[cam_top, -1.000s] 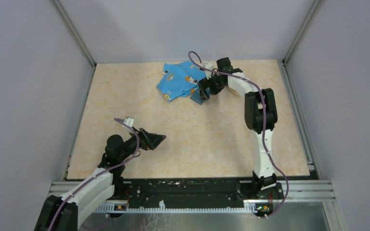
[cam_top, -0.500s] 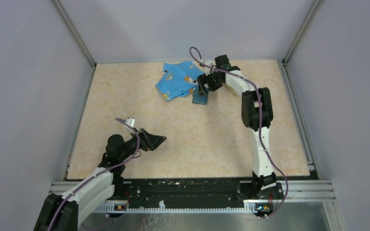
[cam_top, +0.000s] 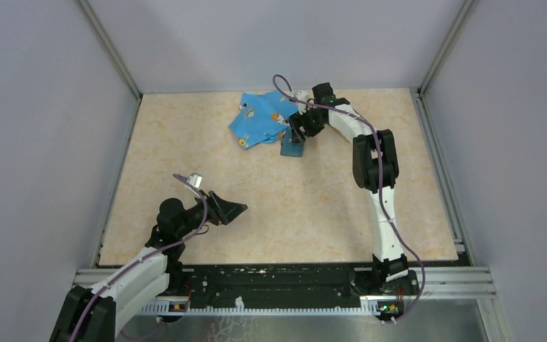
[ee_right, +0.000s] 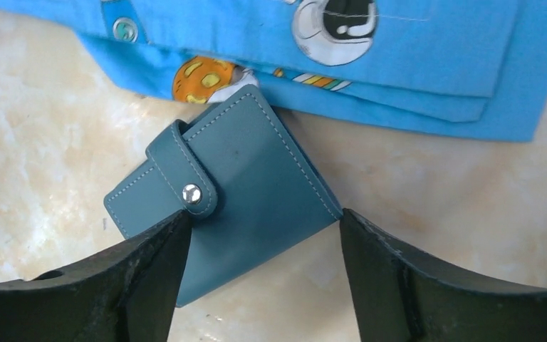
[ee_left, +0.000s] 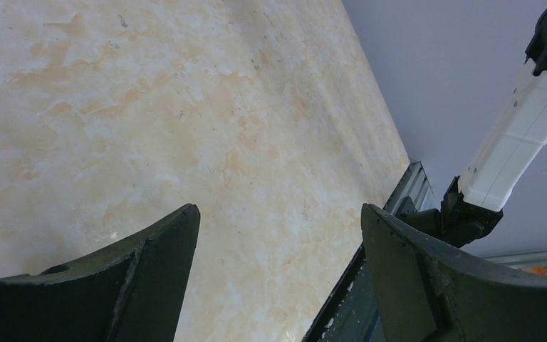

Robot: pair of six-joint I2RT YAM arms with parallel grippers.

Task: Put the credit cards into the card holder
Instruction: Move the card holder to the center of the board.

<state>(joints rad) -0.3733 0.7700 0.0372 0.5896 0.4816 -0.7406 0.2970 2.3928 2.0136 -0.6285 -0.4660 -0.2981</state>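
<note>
One beige marbled counter [cam_top: 313,206] fills your top view, walled in by grey panels. On it your right arm [cam_top: 374,160] reaches far out to the back of the counter, while your left arm [cam_top: 132,274] sits low near its own base on the left, well apart from everything else. Your left jaws stand wide apart over bare counter, both dark fingers [ee_left: 114,285] showing in the wrist view with nothing between them. At the far middle lies a rumpled bright blue cartoon-print cloth [cam_top: 260,117], and your right jaws hang just beside its near edge. The card holder [cam_top: 292,147] lies flat on the counter right there, a teal-blue square turned corner-on to your right wrist camera, its far corner meeting the cloth's [ee_right: 413,43] edge. Your right jaws are spread open and straddle the card holder's [ee_right: 256,192] near corner, one finger [ee_right: 100,292] at each side; you cannot tell from these views whether either finger touches the leather. The holder is folded shut, a stitched strap [ee_right: 185,171] wrapped over its left edge and fastened by a small silver snap [ee_right: 191,193].
</note>
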